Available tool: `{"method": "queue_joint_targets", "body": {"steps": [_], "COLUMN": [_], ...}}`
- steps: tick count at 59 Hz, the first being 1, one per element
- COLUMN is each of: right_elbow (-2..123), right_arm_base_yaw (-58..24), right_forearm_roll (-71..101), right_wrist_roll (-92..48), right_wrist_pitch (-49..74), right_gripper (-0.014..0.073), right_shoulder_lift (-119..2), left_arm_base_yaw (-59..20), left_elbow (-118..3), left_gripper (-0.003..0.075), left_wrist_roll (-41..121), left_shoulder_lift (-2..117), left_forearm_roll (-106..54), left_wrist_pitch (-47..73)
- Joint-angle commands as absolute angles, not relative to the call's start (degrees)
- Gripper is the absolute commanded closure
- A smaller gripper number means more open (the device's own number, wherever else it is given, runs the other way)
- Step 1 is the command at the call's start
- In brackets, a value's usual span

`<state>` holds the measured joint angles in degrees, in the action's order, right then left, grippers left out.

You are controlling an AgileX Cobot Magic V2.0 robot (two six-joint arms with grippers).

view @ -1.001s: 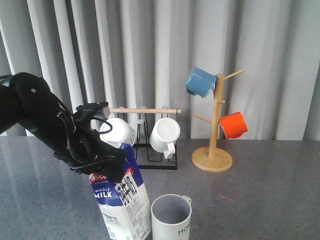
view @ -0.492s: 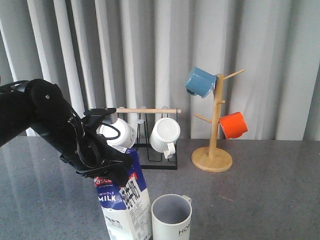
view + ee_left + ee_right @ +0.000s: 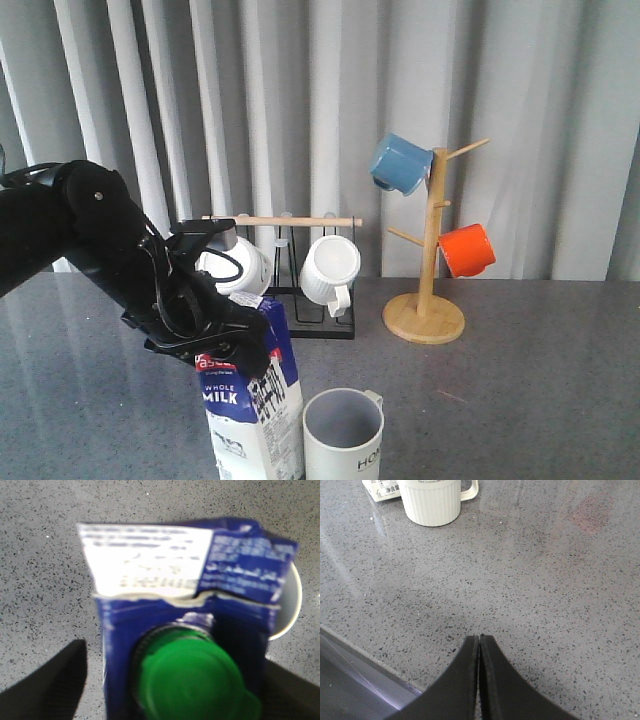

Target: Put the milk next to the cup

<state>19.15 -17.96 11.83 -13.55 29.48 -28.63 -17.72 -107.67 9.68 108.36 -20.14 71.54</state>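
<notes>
The milk (image 3: 252,405), a blue and white carton with a green cap (image 3: 192,680), stands just left of the cup (image 3: 343,435), almost touching it. The cup is a cream ribbed mug with a grey inside and dark lettering. My left gripper (image 3: 235,345) straddles the carton's top, its fingers (image 3: 50,690) spread wide, and a strip of table shows between one finger and the carton. The cup's rim (image 3: 294,605) shows behind the carton. My right gripper (image 3: 480,639) is shut and empty, low over the table, with the cup (image 3: 430,502) and the carton's base (image 3: 380,489) ahead of it.
A black rack (image 3: 300,320) with a wooden bar holds two plain white ribbed mugs (image 3: 330,268) at the back. A wooden mug tree (image 3: 430,290) carries a blue mug (image 3: 400,165) and an orange mug (image 3: 467,250). A grey curtain hangs behind. The table's near edge (image 3: 365,665) is by my right gripper.
My left arm has carried the milk to the right and set it more upright, closer to the cup. The cup and the right gripper have not moved.
</notes>
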Motion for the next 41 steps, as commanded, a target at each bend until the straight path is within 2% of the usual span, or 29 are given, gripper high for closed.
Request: {"method": "queue_joint_targets", "body": {"steps": [1,26,35,41], "right_elbow": [20.62,20.62,20.62,20.62], "right_arm_base_yaw": [-17.69,-17.69,-17.69,-17.69], "right_forearm_roll": [12.04,11.99,11.62,11.24], "right_wrist_roll": [-13.77,-13.77,-13.77,-13.22], "right_wrist_pitch": [25.47,24.06,20.54,16.72], "right_gripper": [0.0598,0.0598,0.0598,0.0598], "right_shoulder_lift": [-28.84,-28.84,-28.84,-28.84], "left_arm_base_yaw": [-17.97,-17.97,-17.97,-17.97], "left_elbow": [-108.85,-108.85,-108.85,-108.85], "left_gripper": [0.0108,0.0139,0.0204,0.0302], "left_wrist_roll": [9.24,9.24,9.24,9.24], "left_shoulder_lift": [103.92,95.33,89.19,84.3], "left_forearm_roll": [-21.42,-21.23,-21.23,-21.24], "left_wrist_pitch": [71.78,71.78,71.78,71.78]}}
